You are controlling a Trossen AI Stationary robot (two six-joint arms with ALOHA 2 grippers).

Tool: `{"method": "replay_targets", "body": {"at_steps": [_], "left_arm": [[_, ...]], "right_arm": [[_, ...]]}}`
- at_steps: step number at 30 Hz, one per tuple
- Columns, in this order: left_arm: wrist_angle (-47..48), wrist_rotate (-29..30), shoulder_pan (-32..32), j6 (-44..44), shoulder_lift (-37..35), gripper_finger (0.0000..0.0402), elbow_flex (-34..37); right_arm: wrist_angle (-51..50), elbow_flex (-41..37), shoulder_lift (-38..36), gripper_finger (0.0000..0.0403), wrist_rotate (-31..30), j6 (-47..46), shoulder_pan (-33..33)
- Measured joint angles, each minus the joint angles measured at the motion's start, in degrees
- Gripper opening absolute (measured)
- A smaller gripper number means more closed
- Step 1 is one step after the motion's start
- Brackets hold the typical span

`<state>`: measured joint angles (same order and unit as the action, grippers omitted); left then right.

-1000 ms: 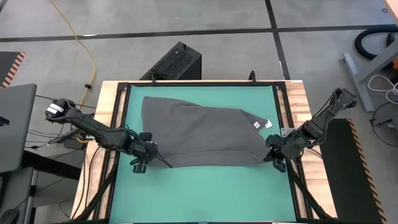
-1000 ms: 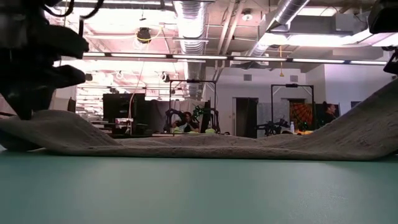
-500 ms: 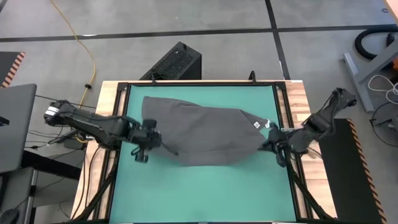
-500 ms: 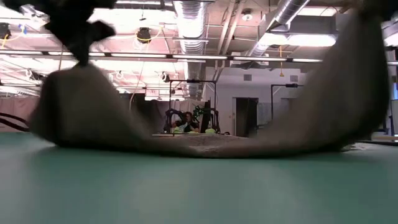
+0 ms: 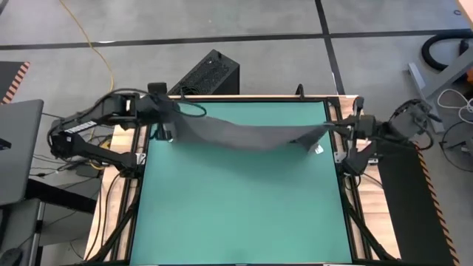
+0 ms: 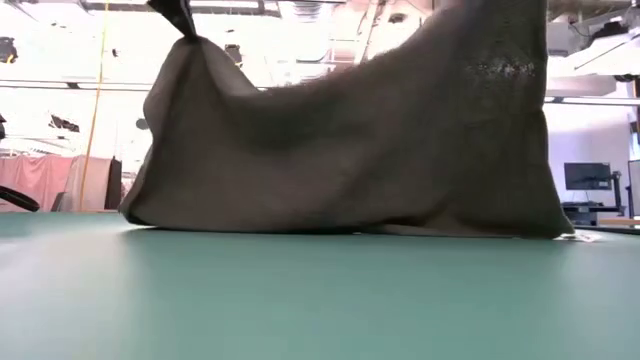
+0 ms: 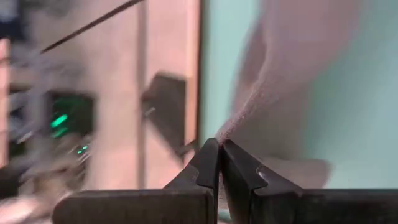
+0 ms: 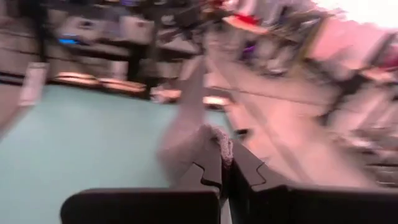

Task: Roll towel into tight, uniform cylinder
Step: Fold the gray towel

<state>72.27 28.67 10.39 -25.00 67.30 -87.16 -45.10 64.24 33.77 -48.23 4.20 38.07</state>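
High view: my left gripper (image 5: 167, 118) and right gripper (image 5: 341, 127) each pinch a corner of the towel (image 5: 244, 133). It hangs stretched between them, its lower edge touching the green mat (image 5: 236, 207).

A square work table with a green mat (image 5: 236, 207) fills the middle of the overhead view; the mat is bordered by a black metal frame (image 5: 145, 177) and strips of pale wood (image 5: 122, 133) along its left and right sides. The table stands on a grey concrete floor (image 5: 222, 22) crossed by dark seams. A black perforated box (image 5: 208, 74) sits on the floor just beyond the table's far edge. A yellow cable (image 5: 103, 55) snakes across the floor at upper left. A grey panel (image 5: 16, 151) lies off the left side. At the far right are a black hose (image 5: 436, 52) and grey equipment (image 5: 443, 77) with white cables.
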Motion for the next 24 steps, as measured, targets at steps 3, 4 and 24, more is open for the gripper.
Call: {"method": "replay_targets", "body": {"at_steps": [3, 4, 24], "left_arm": [[0.25, -12.03, -3.1, 5.99, 0.59, 0.0, 1.35], [0.22, -16.47, -4.8, 9.07, 0.94, 0.0, 2.77], [-17.96, -41.82, -48.06, 57.28, 21.37, 0.0001, 33.93]], "right_arm": [[-4.85, -0.57, 0.16, 0.0021, 9.1, -9.63, 0.15], [-5.98, -1.41, 0.36, 0.0021, 11.73, -13.49, 0.15], [9.43, -26.05, 2.44, 0.0022, 33.2, -46.49, 0.42]]}}
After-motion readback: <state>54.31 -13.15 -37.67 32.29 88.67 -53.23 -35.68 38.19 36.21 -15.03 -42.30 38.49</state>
